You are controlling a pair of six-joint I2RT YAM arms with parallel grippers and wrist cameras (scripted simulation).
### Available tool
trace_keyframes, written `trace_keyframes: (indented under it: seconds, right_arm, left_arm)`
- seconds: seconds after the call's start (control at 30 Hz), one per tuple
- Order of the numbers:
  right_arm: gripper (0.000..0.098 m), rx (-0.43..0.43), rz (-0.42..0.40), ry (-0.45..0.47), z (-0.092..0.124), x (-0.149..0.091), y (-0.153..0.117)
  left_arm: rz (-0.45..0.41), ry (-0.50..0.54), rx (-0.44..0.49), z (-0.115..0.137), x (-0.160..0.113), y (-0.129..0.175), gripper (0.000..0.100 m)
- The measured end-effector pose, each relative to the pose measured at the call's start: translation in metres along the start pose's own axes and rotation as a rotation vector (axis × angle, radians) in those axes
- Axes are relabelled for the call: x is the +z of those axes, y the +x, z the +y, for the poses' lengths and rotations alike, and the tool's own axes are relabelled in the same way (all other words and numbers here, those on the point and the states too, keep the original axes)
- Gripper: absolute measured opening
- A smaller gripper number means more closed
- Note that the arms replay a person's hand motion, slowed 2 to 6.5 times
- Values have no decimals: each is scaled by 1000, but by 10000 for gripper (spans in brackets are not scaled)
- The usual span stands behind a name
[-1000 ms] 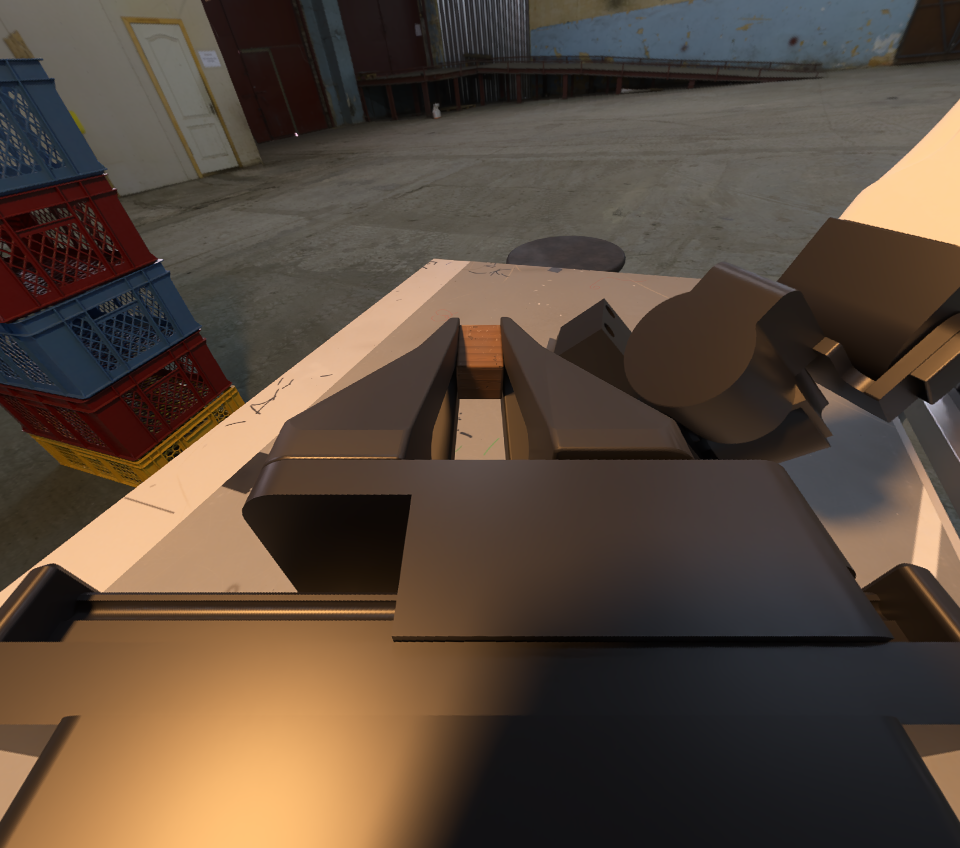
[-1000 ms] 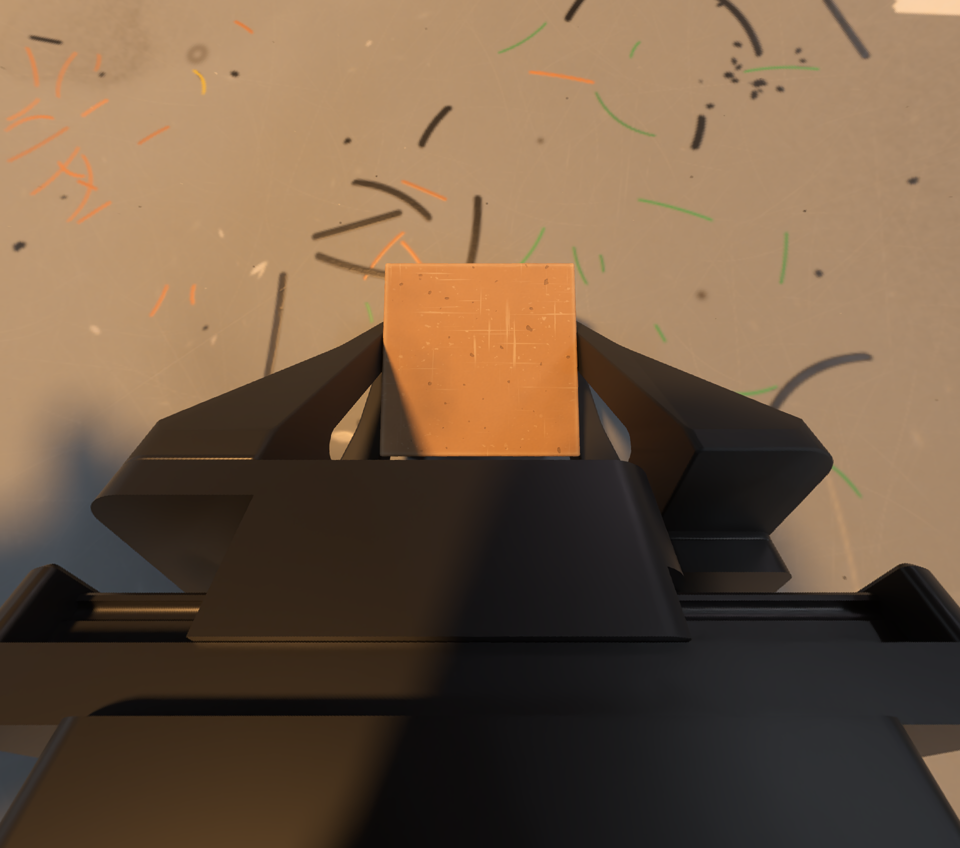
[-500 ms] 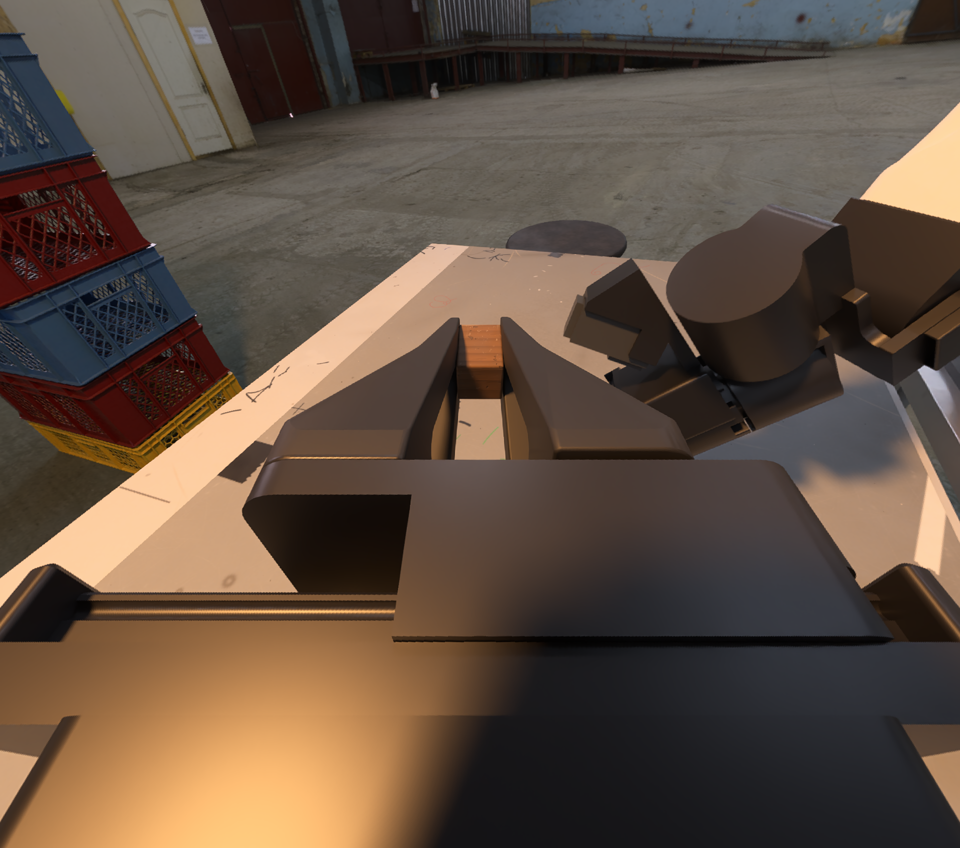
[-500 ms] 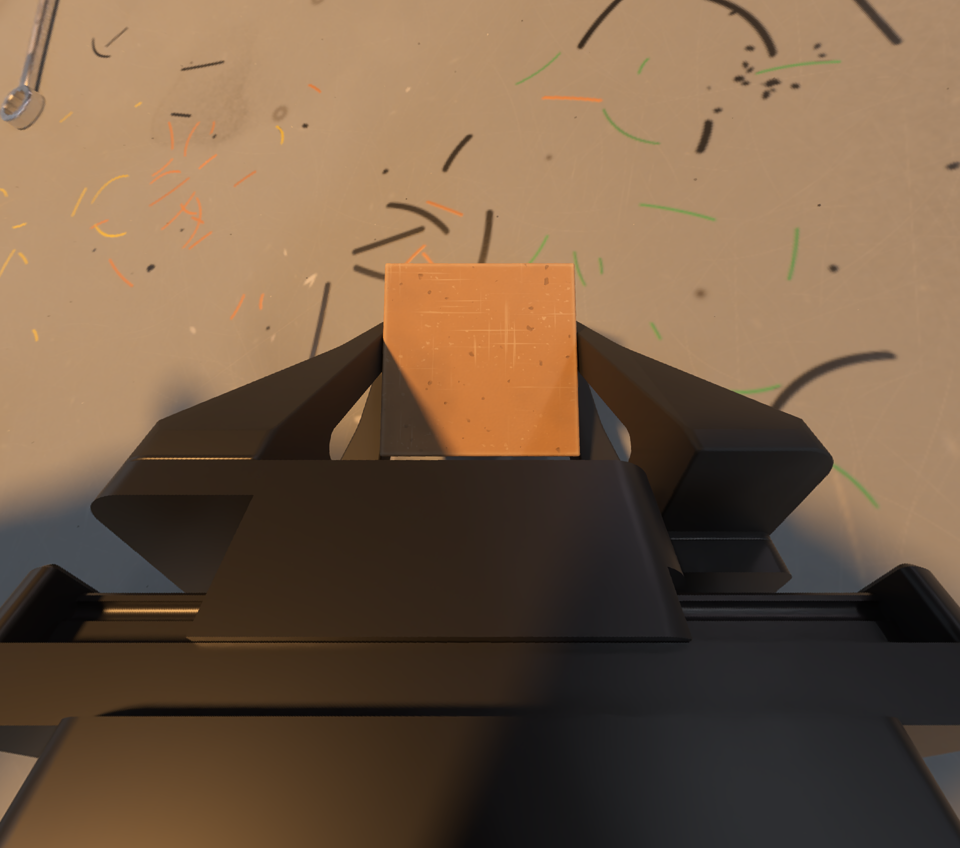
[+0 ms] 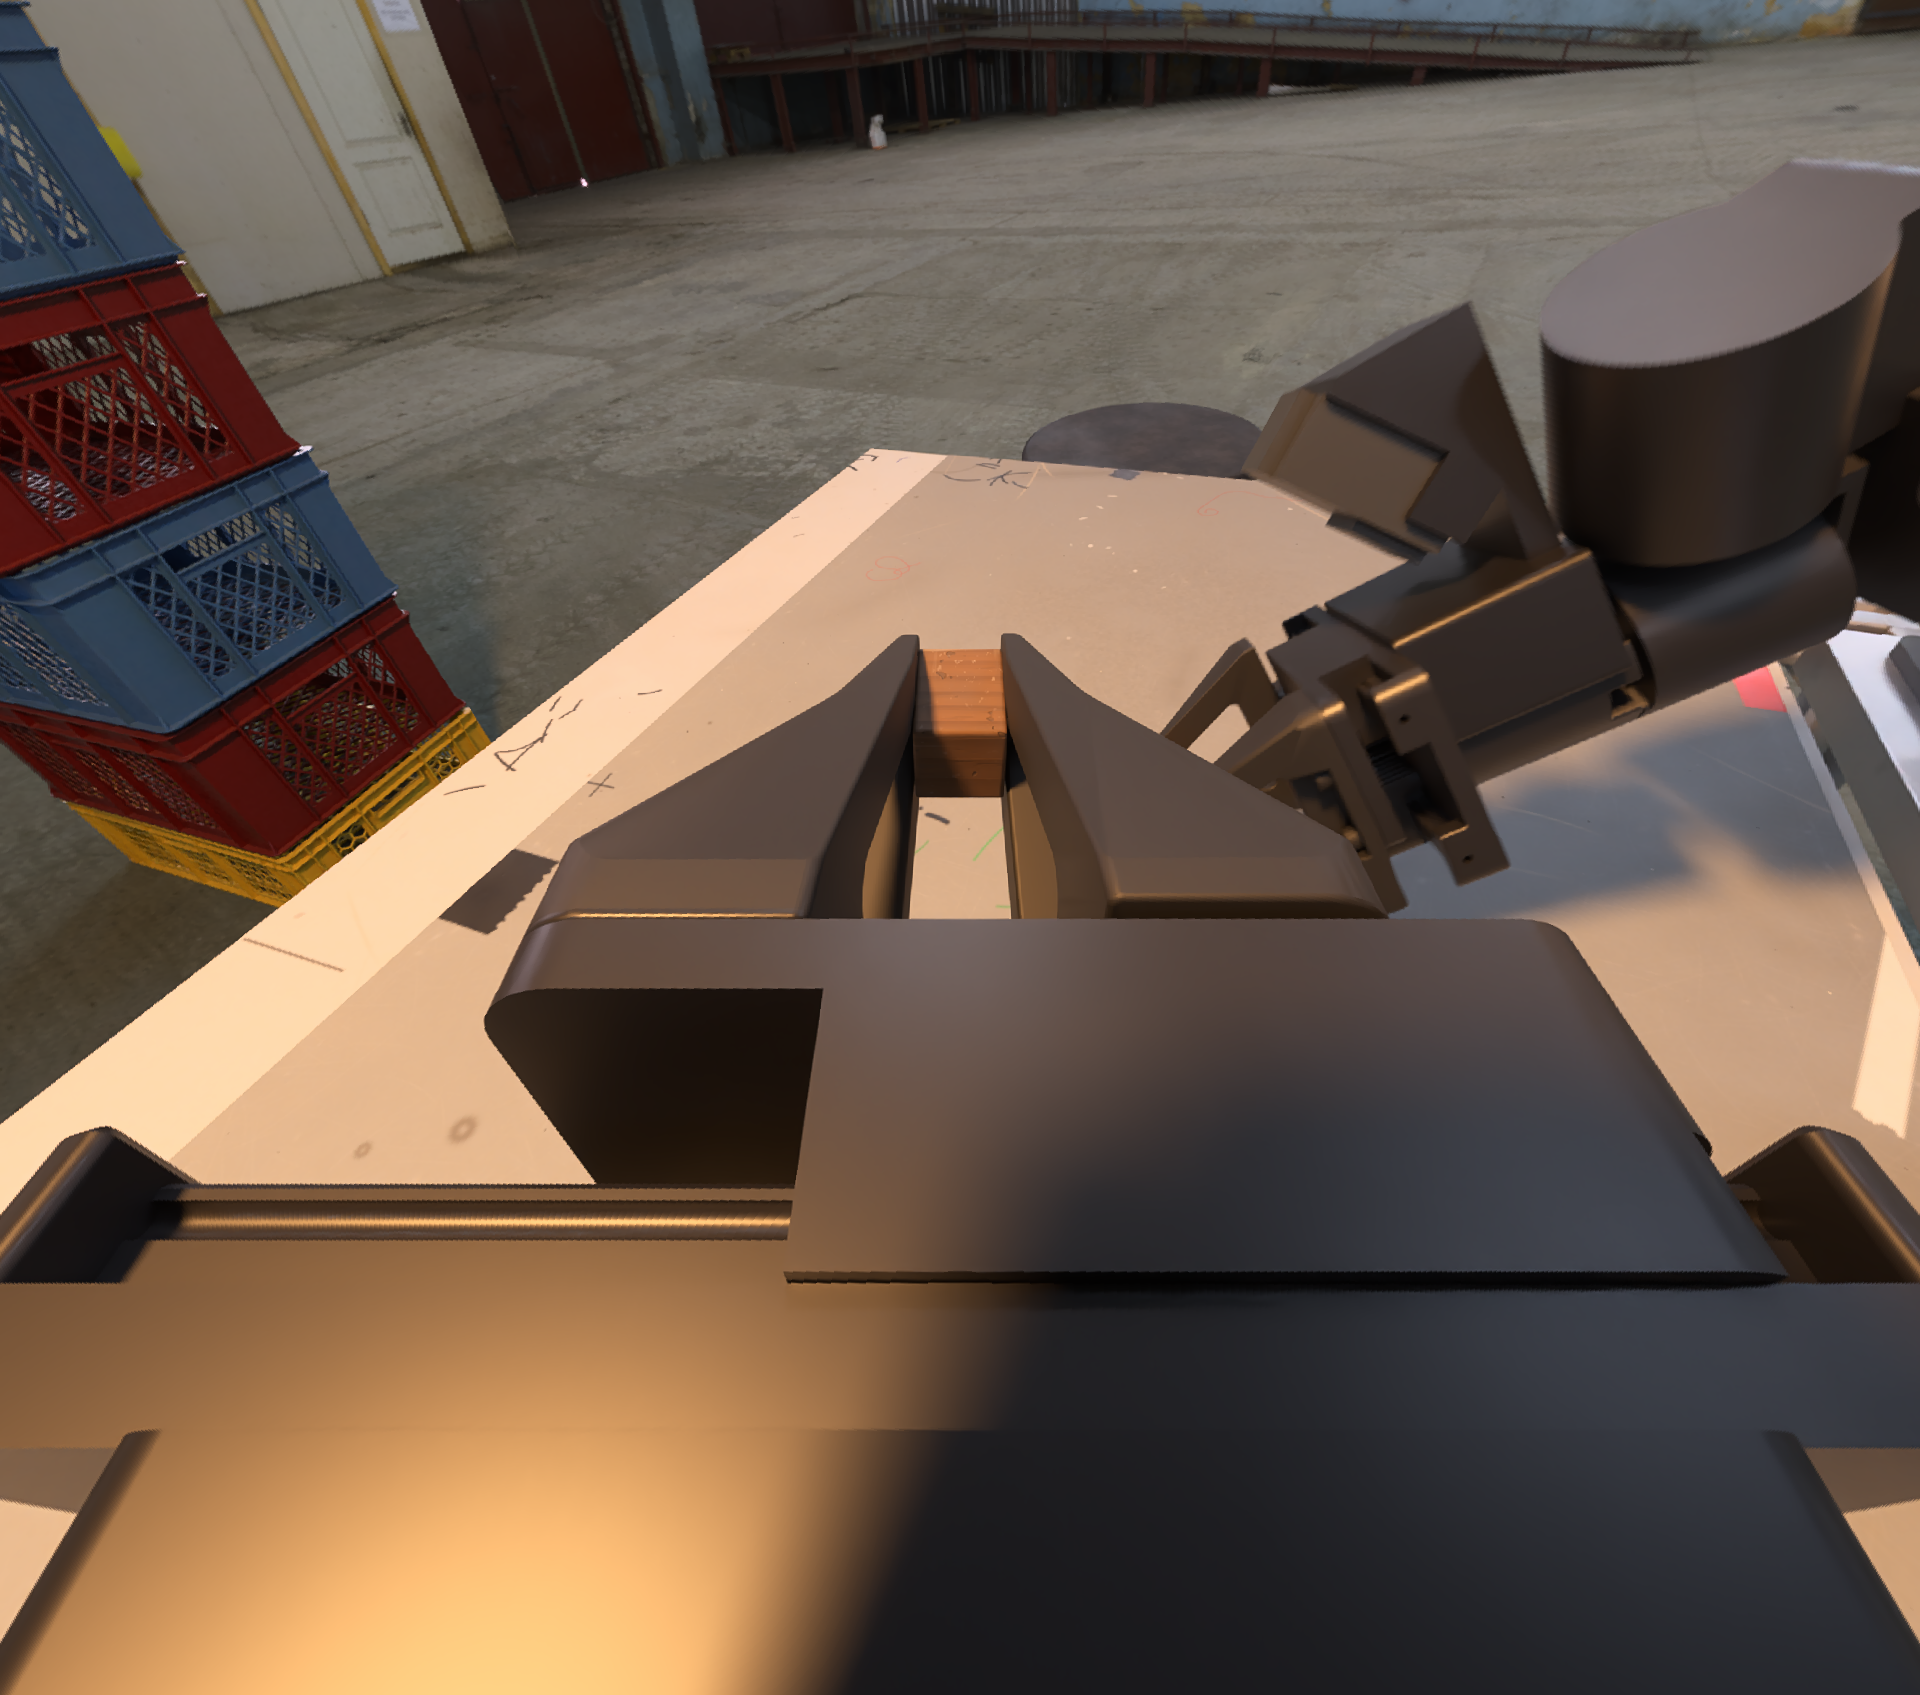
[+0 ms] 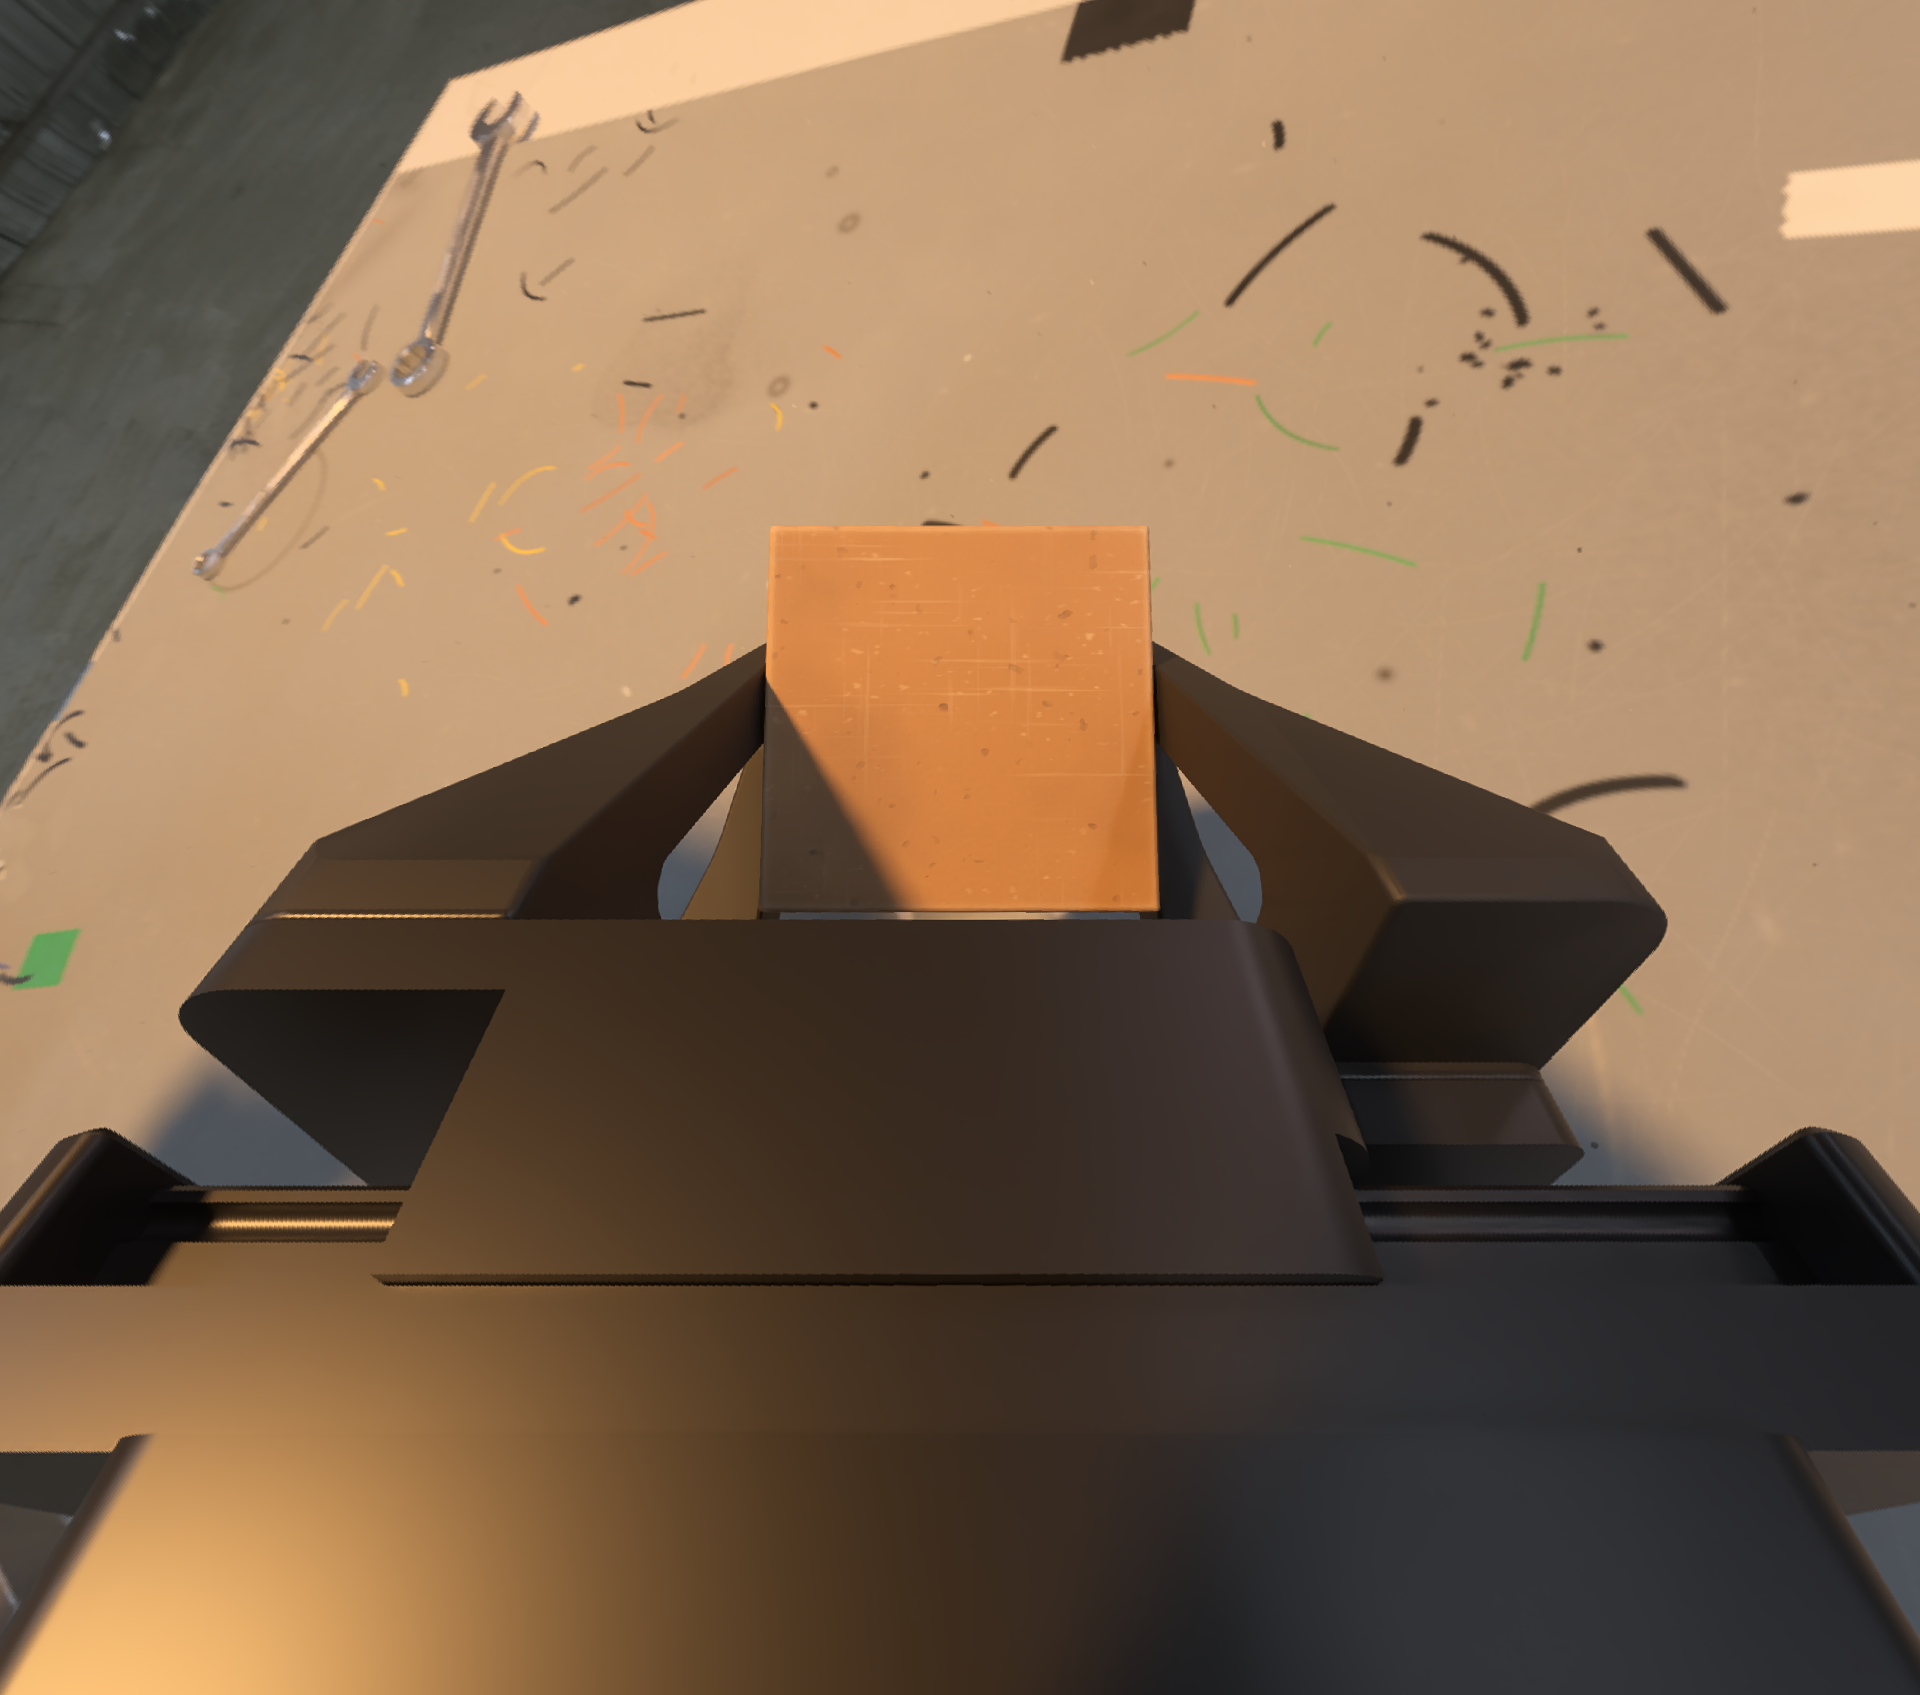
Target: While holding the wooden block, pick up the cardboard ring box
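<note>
Now, left gripper: one, fingers closed narrow on the wooden block, pinched at the tips, off the table.
Right gripper: one, fingers set wider and pressed to both sides of the cardboard ring box.
Wooden block: one, small, brown-orange with grain lines, seen only in the left wrist view.
Cardboard ring box: one, square orange face with pale speckles, partly in shadow, held clear above the tabletop.
Right arm: one, dark, to the right of the left gripper in the left wrist view; box hidden from that side.
Table: one, tan top covered in black, orange and green scribbles.
Wrenches: two, silver, lying near the table's far left corner, one just beyond the other, ends close together.
Tape patches: three; black, white, green.
Crates: five in view, stacked; blue, red, blue, red, yellow at the bottom.
Door: one, white, yellow frame.
Stool: one, dark and round, past the table's far edge.
</note>
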State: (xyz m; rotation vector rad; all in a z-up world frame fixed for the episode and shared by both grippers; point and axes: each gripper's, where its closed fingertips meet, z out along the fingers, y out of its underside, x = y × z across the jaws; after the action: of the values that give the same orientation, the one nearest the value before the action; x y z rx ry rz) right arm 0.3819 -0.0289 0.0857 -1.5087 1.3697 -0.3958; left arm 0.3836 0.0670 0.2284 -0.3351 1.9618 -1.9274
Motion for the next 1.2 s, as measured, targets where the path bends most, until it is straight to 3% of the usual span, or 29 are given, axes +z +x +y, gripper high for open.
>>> trace_keyframes:
  seconds: [0.3,0.53,0.9,1.2]
  right_arm:
    - [501,12,-111,60,-26,-28,-14]
    - [501,16,-137,100,-37,-44,-15]
    - [501,21,-232,106,-40,-56,-26]
    - [501,5,-207,88,-36,-56,-21]
  left_arm:
    - [3,-29,5,6,5,2,127]
    - [7,-43,13,10,8,5,127]
    - [8,-66,14,16,13,6,127]
    - [5,-69,13,18,14,6,127]
